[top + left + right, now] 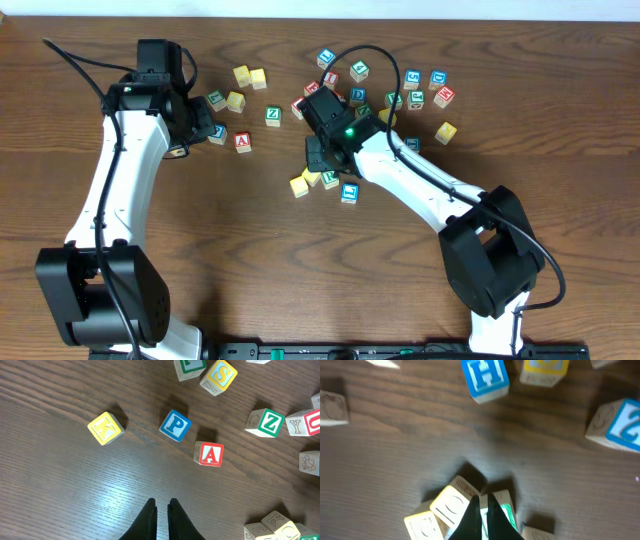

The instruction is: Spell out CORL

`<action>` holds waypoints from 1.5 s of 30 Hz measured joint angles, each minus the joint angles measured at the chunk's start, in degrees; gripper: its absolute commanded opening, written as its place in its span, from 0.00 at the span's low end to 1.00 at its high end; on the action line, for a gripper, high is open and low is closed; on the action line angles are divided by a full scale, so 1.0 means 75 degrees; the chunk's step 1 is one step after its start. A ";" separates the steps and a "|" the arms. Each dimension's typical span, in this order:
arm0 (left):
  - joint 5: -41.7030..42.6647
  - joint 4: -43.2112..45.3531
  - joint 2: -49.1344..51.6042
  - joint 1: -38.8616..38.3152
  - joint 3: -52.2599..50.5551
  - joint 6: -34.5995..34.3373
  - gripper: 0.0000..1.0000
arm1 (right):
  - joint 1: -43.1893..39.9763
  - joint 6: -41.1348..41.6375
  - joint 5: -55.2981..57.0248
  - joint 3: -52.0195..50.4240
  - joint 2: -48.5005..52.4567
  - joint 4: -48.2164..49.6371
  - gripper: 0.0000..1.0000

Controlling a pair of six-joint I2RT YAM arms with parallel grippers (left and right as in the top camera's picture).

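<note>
Row: two yellow wooden letter cubes (298,186) (312,178), a white-faced wooden cube with a green R (330,180) and a white-faced wooden cube with a blue L (349,193) lie together in a bent line near the middle of the brown wooden worktop (200,260), apart from the scattered spares.
Right fingers (475,512): closed on nothing, tips low at the seam between the O-faced yellow cube (451,505) and the green-lettered cube (506,510).
Left fingers (154,510): closed and empty, over bare wood near a red A cube (209,454) and a blue P cube (175,425).
Step in hand: likely tidying the row, using the closed tips as a pusher.
Doing it well: press against a cube's flat side, low down, with short slow strokes along the row's line; a push at a corner would spin the cube.
Check: the far yellow cube (422,525) is too blurred to read, so confirm it shows C.
Risk: a wedge at the seam could spread the letters; lift straight up to leave.
</note>
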 measured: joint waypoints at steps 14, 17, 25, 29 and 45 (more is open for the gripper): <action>0.0000 -0.0003 0.0000 0.0000 0.0000 0.0000 0.09 | 0.0000 -0.0003 -0.0082 0.0009 0.1017 0.0775 0.01; 0.0000 0.0000 0.0000 0.0000 0.0000 0.0000 0.09 | 0.0000 -0.0009 -0.0265 0.0009 0.1017 0.0726 0.01; 0.0000 0.0000 0.0000 0.0000 0.0000 0.0000 0.09 | 0.0000 -0.0029 -0.0589 0.0009 0.1017 0.0277 0.01; 0.0000 0.0000 0.0000 0.0000 0.0000 0.0000 0.09 | 0.0003 -0.0035 -0.0758 0.0009 0.1017 -0.0052 0.01; 0.0000 0.0032 0.0000 0.0000 -0.0020 0.0000 0.09 | -0.0160 -0.0192 -0.0804 0.0726 0.1014 -0.0659 0.01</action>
